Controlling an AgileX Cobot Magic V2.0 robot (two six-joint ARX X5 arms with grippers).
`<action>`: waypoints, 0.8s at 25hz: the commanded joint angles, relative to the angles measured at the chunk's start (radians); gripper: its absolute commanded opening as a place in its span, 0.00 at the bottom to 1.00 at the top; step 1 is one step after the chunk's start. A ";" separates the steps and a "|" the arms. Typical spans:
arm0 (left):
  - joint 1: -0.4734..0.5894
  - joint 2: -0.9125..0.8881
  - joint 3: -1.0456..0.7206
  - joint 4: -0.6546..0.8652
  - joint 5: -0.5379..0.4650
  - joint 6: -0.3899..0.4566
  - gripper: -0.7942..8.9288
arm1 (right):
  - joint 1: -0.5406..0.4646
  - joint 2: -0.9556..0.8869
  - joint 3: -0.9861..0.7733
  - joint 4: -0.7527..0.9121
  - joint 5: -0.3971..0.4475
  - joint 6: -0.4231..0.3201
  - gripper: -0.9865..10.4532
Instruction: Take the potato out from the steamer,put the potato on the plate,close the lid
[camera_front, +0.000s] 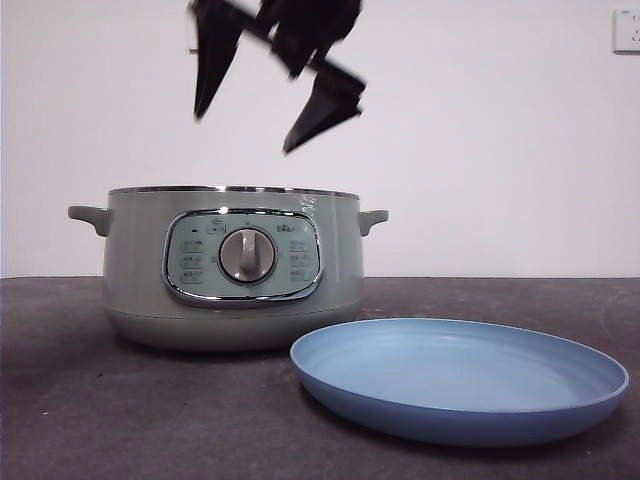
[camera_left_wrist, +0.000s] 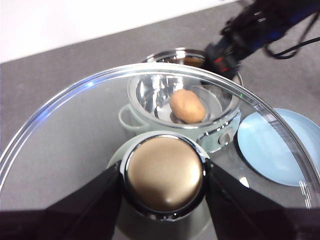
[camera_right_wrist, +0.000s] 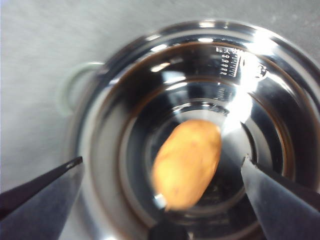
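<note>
The right claw (camera_front: 268, 108) hangs in the air above the open pot, its two black jaws spread wide and holding nothing. In its own wrist view the jaws stand far apart on either side of the orange-brown oval potato (camera_right_wrist: 187, 161), which lies below them on the shiny metal floor of the pot, untouched.

The left claw (camera_left_wrist: 164, 176) is closed on the round knob (camera_left_wrist: 165, 172) of the clear glass lid with the chrome rim (camera_left_wrist: 90, 145), one black jaw pressed against each side of the knob. The knob looks bronze and glossy from above. The lid is held in the air, away from the pot, and the pot, the potato (camera_left_wrist: 187, 106) and the other arm show through its glass.

The round pale sage-green electric steamer (camera_front: 232, 265) stands on the dark grey surface (camera_front: 110, 410) with no lid on it. Its chrome-rimmed control panel and central silver dial (camera_front: 246, 255) face the front camera, and a small handle sticks out at each side.

The wide shallow light-blue plate (camera_front: 460, 378) rests on the surface just beside the steamer, nearer the front camera, with nothing on it. A plain white wall (camera_front: 480, 140) stands behind.
</note>
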 joint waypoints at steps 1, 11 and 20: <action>0.002 -0.004 0.008 0.034 0.004 -0.010 0.07 | 0.006 0.068 0.017 0.016 0.036 0.006 0.66; 0.002 -0.004 0.008 0.033 0.006 -0.007 0.07 | 0.011 0.164 0.018 0.088 0.076 0.014 0.66; 0.002 -0.004 0.008 0.026 0.011 0.005 0.07 | 0.015 0.236 0.018 0.124 0.080 0.033 0.66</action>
